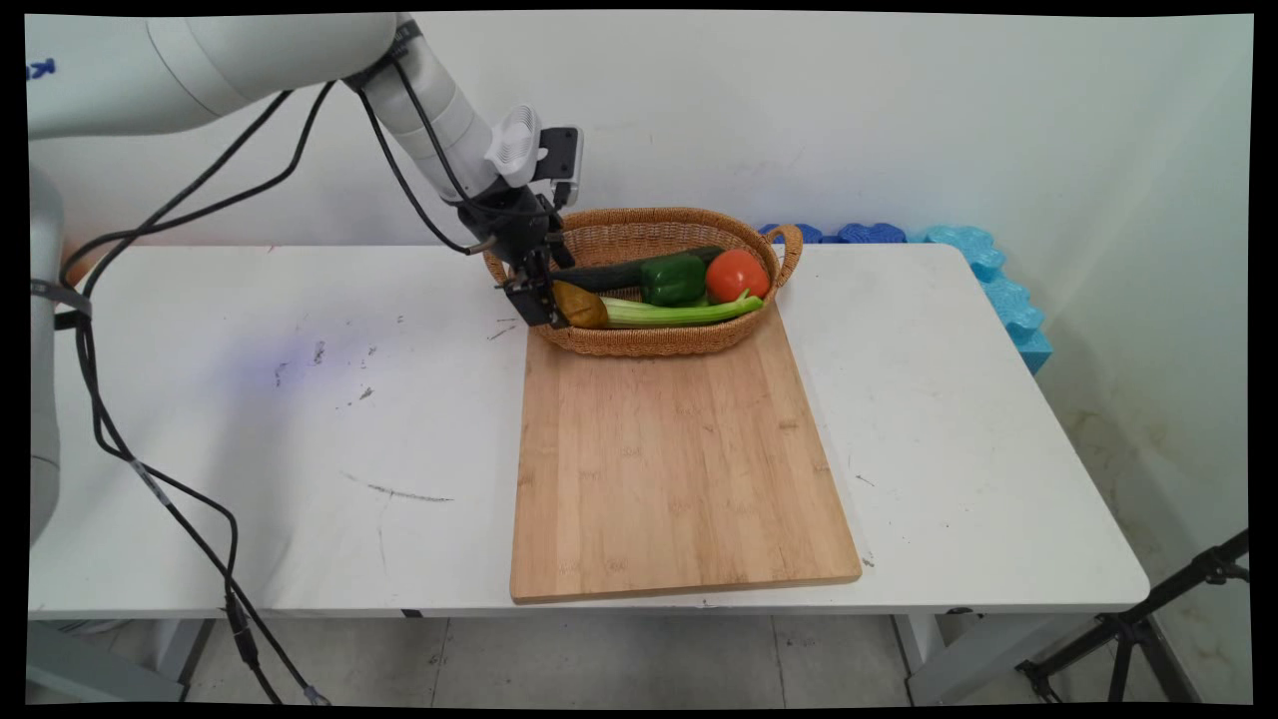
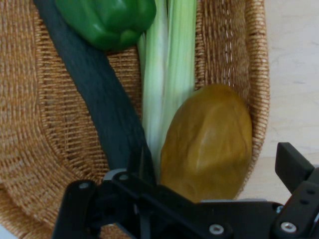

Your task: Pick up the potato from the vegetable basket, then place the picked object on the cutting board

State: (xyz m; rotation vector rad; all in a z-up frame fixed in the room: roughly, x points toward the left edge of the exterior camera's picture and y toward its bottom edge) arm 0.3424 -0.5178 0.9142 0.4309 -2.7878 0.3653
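My gripper [image 1: 547,303] hangs at the left end of the wicker basket [image 1: 654,340] on the wooden board [image 1: 679,459], jaws spread wide on either side of the yellowish-brown potato [image 2: 209,142], which lies beside the celery [image 2: 167,74], dark cucumber [image 2: 99,94], green pepper [image 2: 107,20] and tomato [image 1: 737,275].

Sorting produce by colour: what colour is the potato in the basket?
Yellowish brown, clearest in the hand view: potato.
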